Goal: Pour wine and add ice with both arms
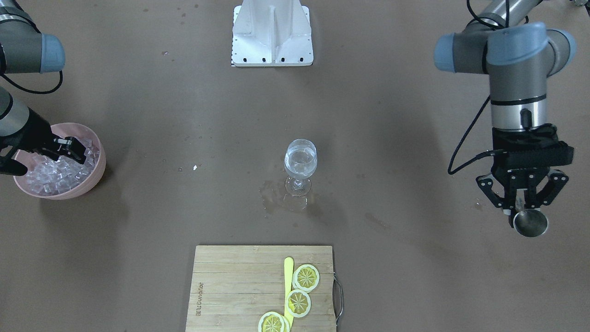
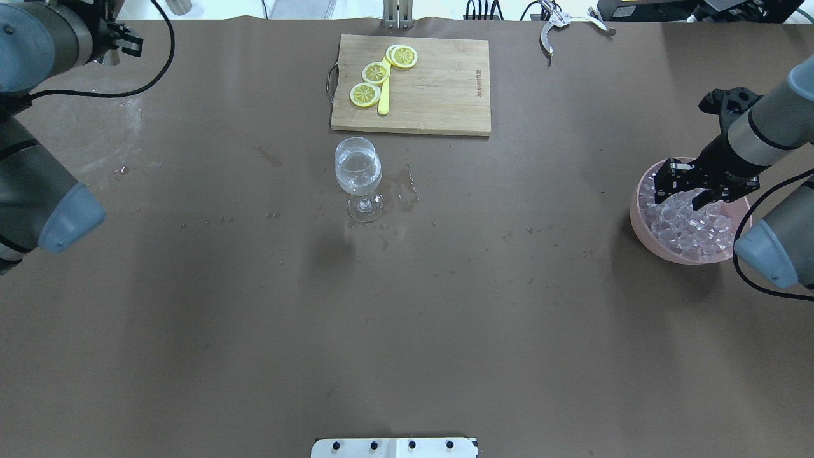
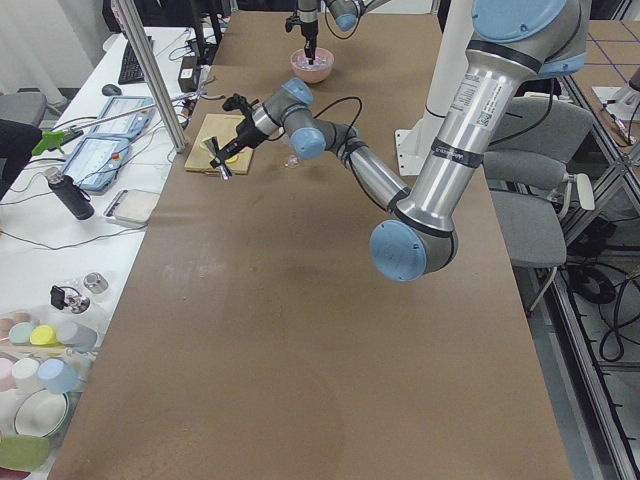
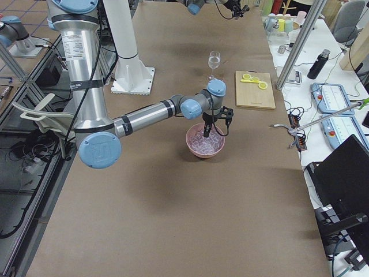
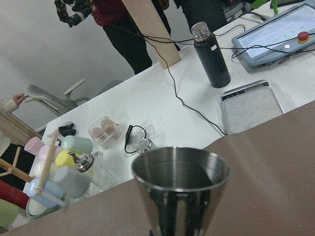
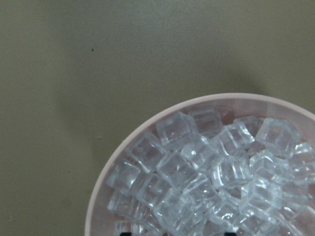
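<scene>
Overall, the brown table is matte, with small wet patches around the foot of the wine glass. At the robot's side stands the white base block. Beyond the table edge, the left wrist view shows a white bench with pastel cups, a black bottle and a scale.

The wine is colourless and clear like water. It fills the lower part of the glass bowl, and the glass stands upright near the middle of the table. The ice is many small glassy cubes with whitish edges, heaped in a pink bowl at the robot's right end of the table.

The right gripper hangs over this heap, just above the cubes. Its fingertips are spread apart in the wrist view and grasp nothing. The left gripper is far from the glass, at the other end of the table, and it is clenched on a steel measuring cup, which it holds tilted. I cannot tell whether the cup contains liquid.

A wooden cutting board lies on the operators' side. On it are three lemon slices and a yellow stick.
</scene>
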